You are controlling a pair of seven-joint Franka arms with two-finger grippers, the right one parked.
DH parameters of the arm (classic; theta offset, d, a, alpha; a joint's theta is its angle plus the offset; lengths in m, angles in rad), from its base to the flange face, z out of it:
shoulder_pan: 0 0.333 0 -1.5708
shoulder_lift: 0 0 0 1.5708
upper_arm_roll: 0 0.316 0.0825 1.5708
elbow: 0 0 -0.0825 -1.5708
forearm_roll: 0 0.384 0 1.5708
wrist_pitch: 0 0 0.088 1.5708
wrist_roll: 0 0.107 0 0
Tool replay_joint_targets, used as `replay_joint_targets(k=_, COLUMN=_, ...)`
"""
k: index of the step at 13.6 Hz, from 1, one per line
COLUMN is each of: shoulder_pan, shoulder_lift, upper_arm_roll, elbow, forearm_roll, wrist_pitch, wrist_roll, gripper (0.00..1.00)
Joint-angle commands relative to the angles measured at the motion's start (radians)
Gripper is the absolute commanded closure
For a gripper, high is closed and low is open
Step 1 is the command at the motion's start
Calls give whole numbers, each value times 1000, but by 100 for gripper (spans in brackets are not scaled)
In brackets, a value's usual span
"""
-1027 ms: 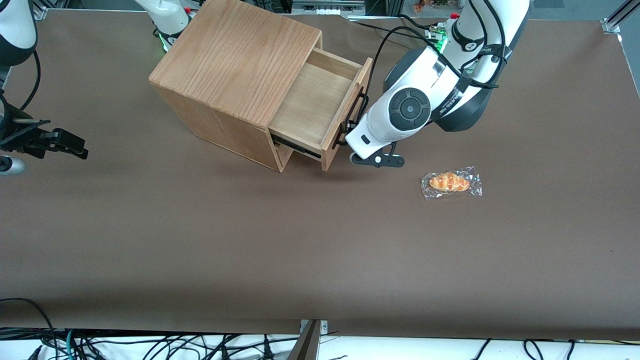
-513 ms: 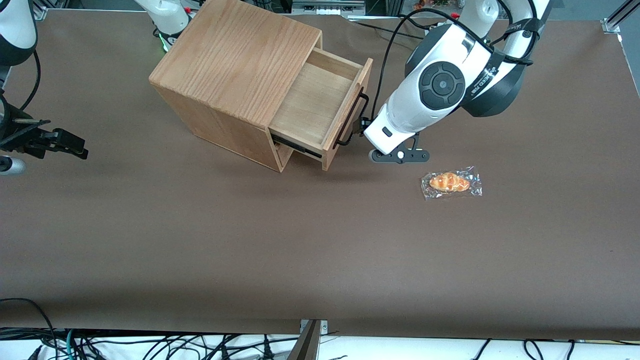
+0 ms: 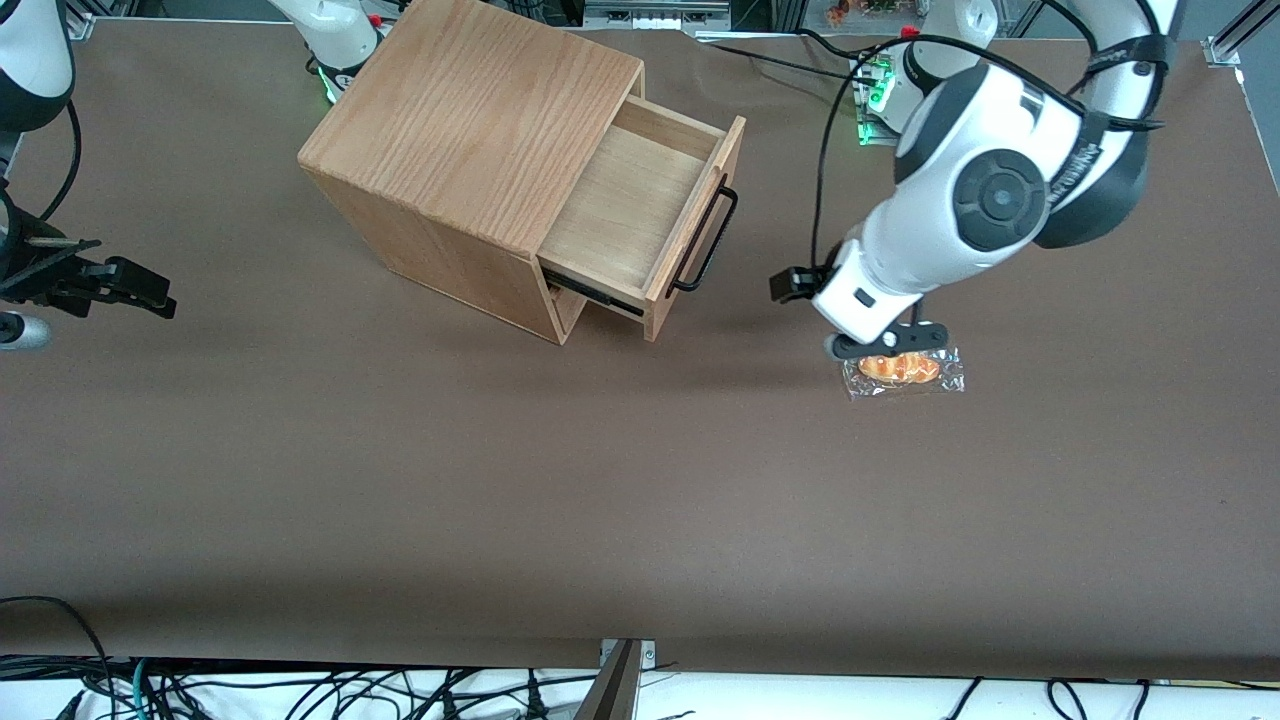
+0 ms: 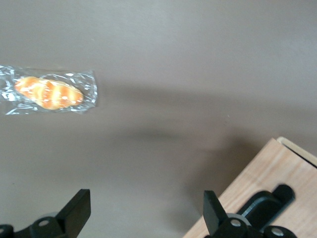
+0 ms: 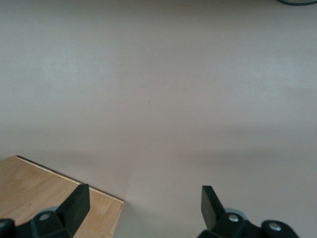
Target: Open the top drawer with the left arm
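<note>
A wrapped pastry (image 3: 903,369) (a croissant, perhaps) lies on the brown table (image 3: 500,480).

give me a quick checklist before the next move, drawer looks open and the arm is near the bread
1. Top drawer pulled out: ok.
2. Handle free of the gripper: ok.
3. Gripper open, holding nothing: ok.
4. Gripper off the cabinet, above the table by the wrapped bread: ok.
5. Drawer inside bare: ok.
6. Height of the gripper over the bread: well above it.
</note>
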Motion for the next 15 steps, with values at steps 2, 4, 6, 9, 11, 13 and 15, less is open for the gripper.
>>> replay_joint_targets(k=2, shoulder_pan=52, shoulder_lift=-11, upper_arm_roll=-9, elbow=40, forearm_roll=110, wrist_pitch=-40, wrist_roll=-6, gripper=0)
replay_joint_targets(k=4, shoulder_pan=62, shoulder_lift=-12, upper_arm_roll=-6, elbow=74, forearm_roll=147, wrist_pitch=-84, wrist_roll=-4, gripper=0)
replay_joint_targets(k=6, shoulder_pan=108, shoulder_lift=-14, upper_arm_roll=-6, elbow=80, forearm_roll=149, wrist_pitch=-86, wrist_roll=37, gripper=0)
replay_joint_targets(k=9, shoulder_pan=162, shoulder_lift=-15, upper_arm_roll=-6, elbow=82, forearm_roll=150, wrist_pitch=-94, wrist_roll=97, gripper=0)
replay_joint_targets(k=11, shoulder_pan=203, shoulder_lift=-15, upper_arm_roll=-6, elbow=83, forearm_roll=150, wrist_pitch=-114, wrist_roll=145, gripper=0)
replay_joint_targets(k=13, shoulder_pan=235, shoulder_lift=-15, upper_arm_roll=-6, elbow=83, forearm_roll=149, wrist_pitch=-114, wrist_roll=207, gripper=0)
replay_joint_targets(k=15, shoulder_pan=242, shoulder_lift=-15, upper_arm_roll=-6, elbow=114, forearm_roll=150, wrist_pitch=-115, wrist_roll=210, gripper=0)
